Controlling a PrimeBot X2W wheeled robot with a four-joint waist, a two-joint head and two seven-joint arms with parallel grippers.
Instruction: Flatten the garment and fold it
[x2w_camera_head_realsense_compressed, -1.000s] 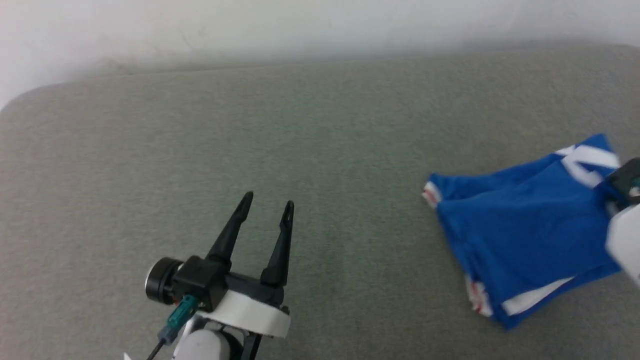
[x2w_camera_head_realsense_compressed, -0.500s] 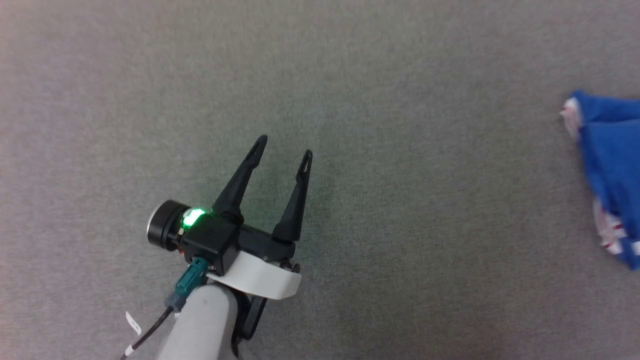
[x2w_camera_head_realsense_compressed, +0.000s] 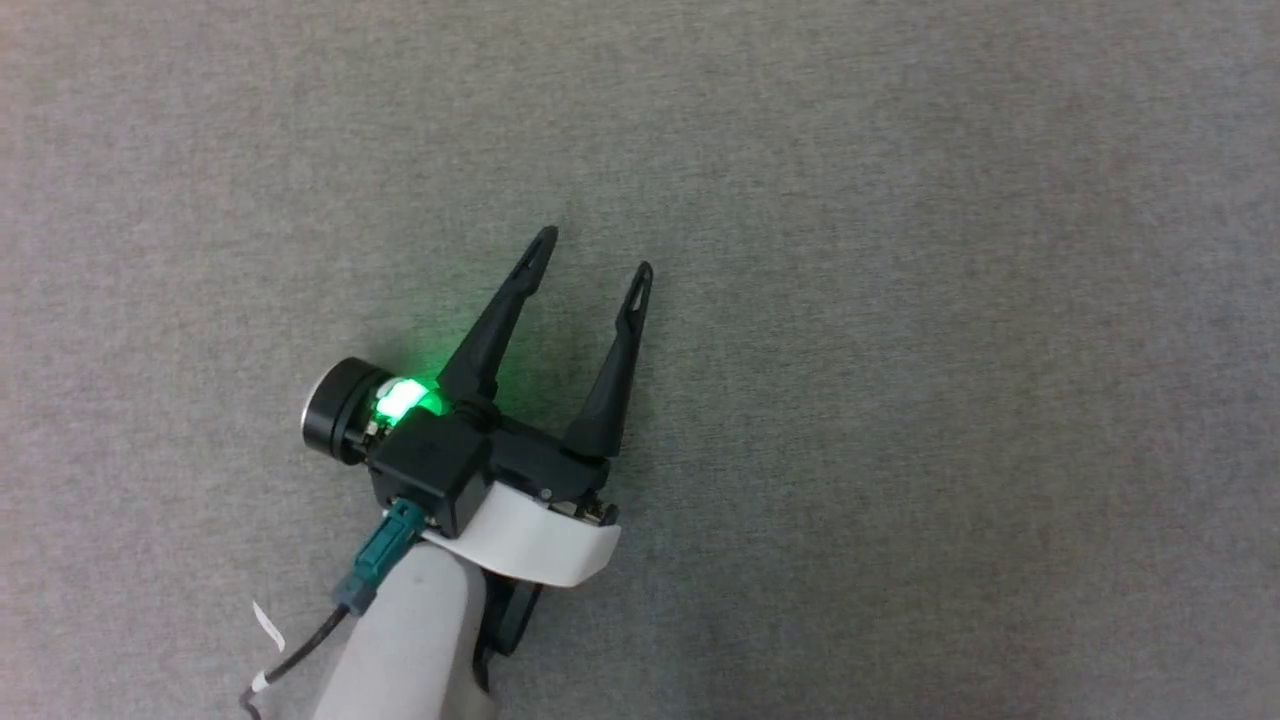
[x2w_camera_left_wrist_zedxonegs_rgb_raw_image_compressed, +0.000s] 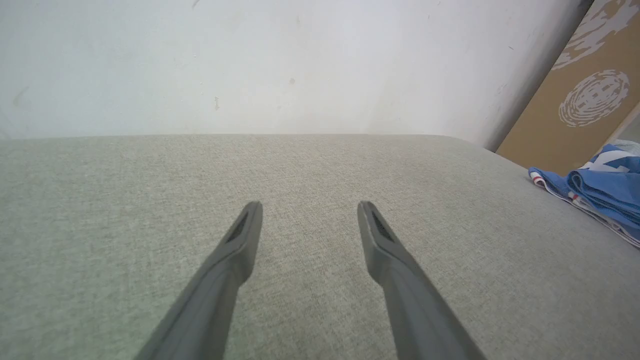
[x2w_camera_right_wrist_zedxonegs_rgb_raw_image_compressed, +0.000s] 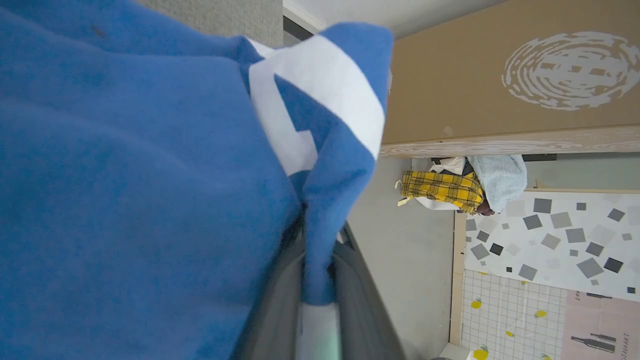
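Note:
My left gripper (x2w_camera_head_realsense_compressed: 592, 256) hovers open over bare grey cloth, a green light glowing at its wrist; in the left wrist view its fingers (x2w_camera_left_wrist_zedxonegs_rgb_raw_image_compressed: 240, 240) stand wide apart with nothing between them. The garment (x2w_camera_left_wrist_zedxonegs_rgb_raw_image_compressed: 602, 187), bright blue with white and red-striped trim, lies bunched at the far right edge of the grey surface in that view. In the right wrist view the same blue and white garment (x2w_camera_right_wrist_zedxonegs_rgb_raw_image_compressed: 150, 165) hangs close to the lens, and my right gripper (x2w_camera_right_wrist_zedxonegs_rgb_raw_image_compressed: 320, 280) is shut on a fold of it.
The grey fabric surface (x2w_camera_head_realsense_compressed: 900, 300) stretches all around the left gripper, with a white wall (x2w_camera_left_wrist_zedxonegs_rgb_raw_image_compressed: 250, 65) behind it. A brown cardboard panel (x2w_camera_right_wrist_zedxonegs_rgb_raw_image_compressed: 500, 80) stands to the right, with a yellow plaid cloth pile (x2w_camera_right_wrist_zedxonegs_rgb_raw_image_compressed: 442, 190) on the floor beyond.
The head camera has swung down and left, so the garment and the wall have left its picture. The left gripper stays open; its wrist light has turned green.

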